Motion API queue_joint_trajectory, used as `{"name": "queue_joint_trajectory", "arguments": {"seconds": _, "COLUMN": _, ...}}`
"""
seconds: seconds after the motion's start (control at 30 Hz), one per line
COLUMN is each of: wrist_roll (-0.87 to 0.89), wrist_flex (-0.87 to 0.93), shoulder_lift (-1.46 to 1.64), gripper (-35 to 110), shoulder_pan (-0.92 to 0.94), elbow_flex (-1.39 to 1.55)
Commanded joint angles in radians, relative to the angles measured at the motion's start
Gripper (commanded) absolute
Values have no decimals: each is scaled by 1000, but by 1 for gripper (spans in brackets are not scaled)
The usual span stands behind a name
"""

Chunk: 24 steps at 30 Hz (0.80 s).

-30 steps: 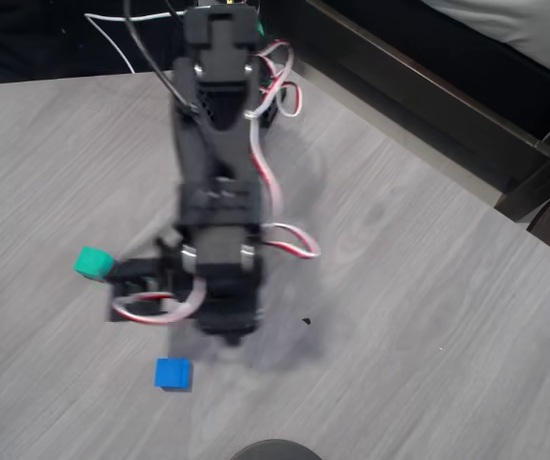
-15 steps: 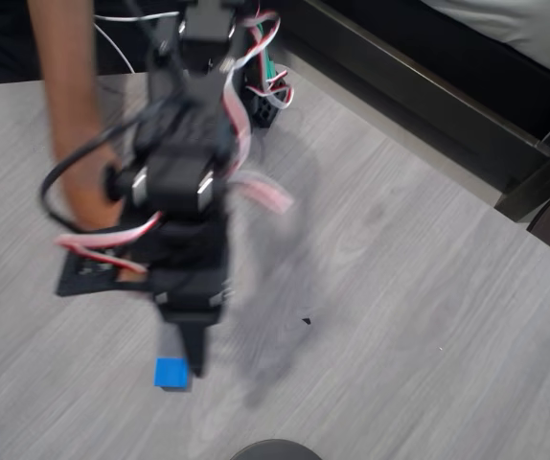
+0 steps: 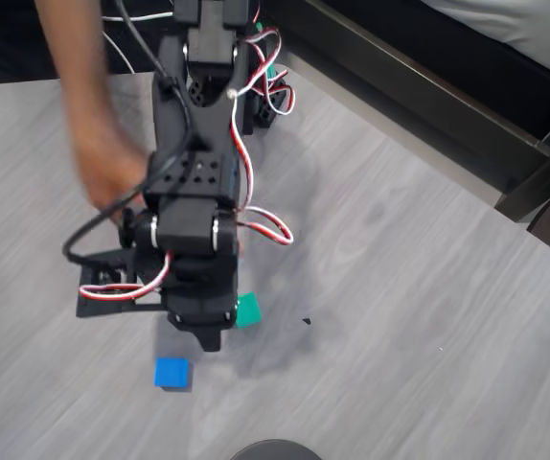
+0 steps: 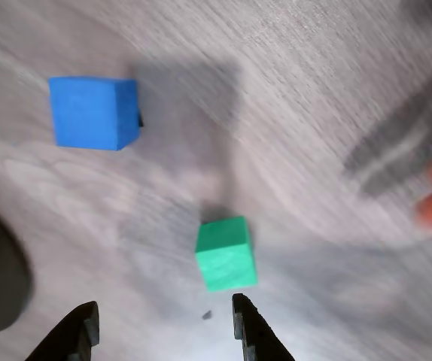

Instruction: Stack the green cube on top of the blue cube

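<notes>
In the wrist view the gripper (image 4: 163, 331) stands spread and empty, only its two dark fingertips showing at the bottom edge. The green cube (image 4: 226, 253) lies on the grey wood table (image 4: 299, 98) just ahead of the right fingertip, apart from the blue cube (image 4: 94, 113) farther off to the upper left. Overhead, the arm's black body hides part of the green cube (image 3: 247, 310); the blue cube (image 3: 171, 373) sits clear nearby. A person's blurred hand (image 3: 112, 168) reaches in beside the arm.
</notes>
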Motion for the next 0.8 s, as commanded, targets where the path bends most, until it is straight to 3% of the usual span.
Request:
{"name": "queue_joint_trajectory", "arguments": {"seconds": 0.0, "wrist_roll": -18, "wrist_flex": 23, "shoulder_lift": -35, "gripper": 27, "shoulder_pan": -35, "elbow_flex": -17}}
{"name": "queue_joint_trajectory", "arguments": {"seconds": 0.77, "wrist_roll": -11, "wrist_flex": -31, "shoulder_lift": -202, "gripper": 28, "shoulder_pan": -117, "elbow_flex": -26}}
